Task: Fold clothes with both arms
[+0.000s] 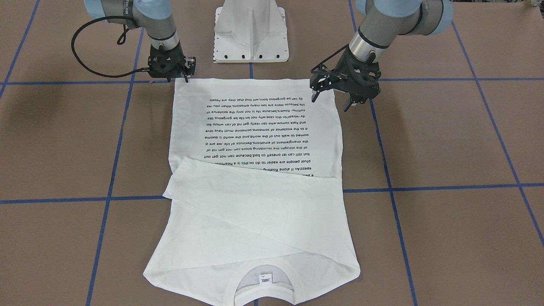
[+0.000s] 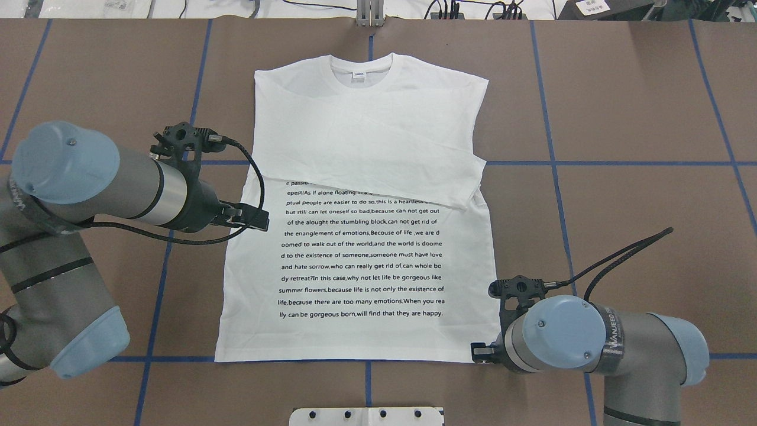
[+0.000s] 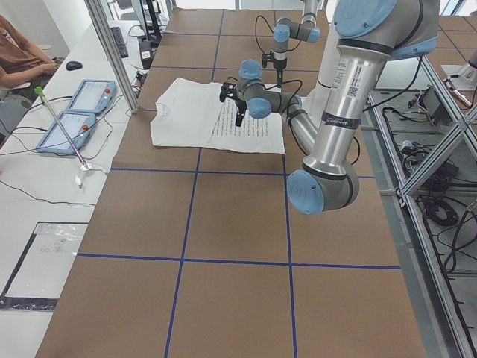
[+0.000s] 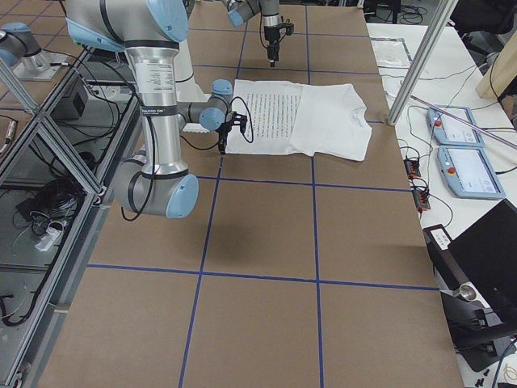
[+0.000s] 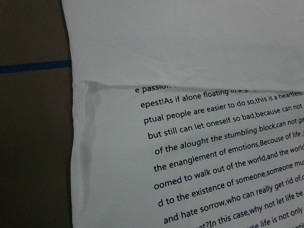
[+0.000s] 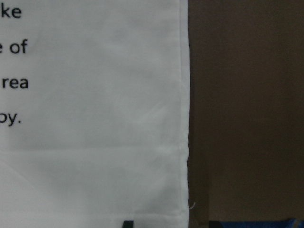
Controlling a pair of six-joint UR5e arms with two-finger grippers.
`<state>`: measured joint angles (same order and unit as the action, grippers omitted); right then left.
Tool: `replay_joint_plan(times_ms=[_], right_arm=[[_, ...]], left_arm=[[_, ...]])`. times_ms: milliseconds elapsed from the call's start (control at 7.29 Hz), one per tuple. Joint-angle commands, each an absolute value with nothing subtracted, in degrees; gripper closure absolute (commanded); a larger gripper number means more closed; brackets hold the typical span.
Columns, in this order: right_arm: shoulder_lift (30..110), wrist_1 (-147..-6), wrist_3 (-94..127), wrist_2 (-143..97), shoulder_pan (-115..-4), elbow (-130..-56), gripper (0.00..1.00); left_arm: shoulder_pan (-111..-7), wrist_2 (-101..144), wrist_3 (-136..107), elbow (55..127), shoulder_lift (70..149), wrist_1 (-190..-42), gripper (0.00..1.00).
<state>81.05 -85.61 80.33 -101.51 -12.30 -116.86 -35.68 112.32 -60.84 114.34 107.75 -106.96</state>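
The white shirt (image 1: 255,204) lies flat on the brown table, text side up, sleeves folded across the chest, collar (image 2: 361,68) on the far side from me. My left gripper (image 1: 332,101) is open and empty, raised over the shirt's left edge (image 2: 257,220); its wrist view shows the sleeve fold and text (image 5: 190,71) but no fingers. My right gripper (image 1: 170,78) is open and low at the near right hem corner (image 2: 482,352). The right wrist view shows that corner (image 6: 95,118) with the fingertips (image 6: 127,223) either side of the side edge.
The white pedestal base (image 1: 250,38) stands just behind the hem, between the arms. Blue tape lines (image 2: 550,163) grid the table. In the exterior left view, a side desk holds two tablets (image 3: 74,112), and a seated person (image 3: 15,45) shows at its corner.
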Motion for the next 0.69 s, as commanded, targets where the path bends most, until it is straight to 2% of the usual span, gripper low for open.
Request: replay_joint_plan(times_ms=[0,549], right_arm=[[81.2,-85.6,80.3,-101.5,-12.3,-116.8,0.39],[81.2,-85.6,80.3,-101.6,-12.3,-116.5,0.41]], left_arm=[[-35.7,112.3,-60.8,114.3,107.8,-107.0,0.0],[-35.7,112.3,-60.8,114.3,107.8,-107.0,0.0]])
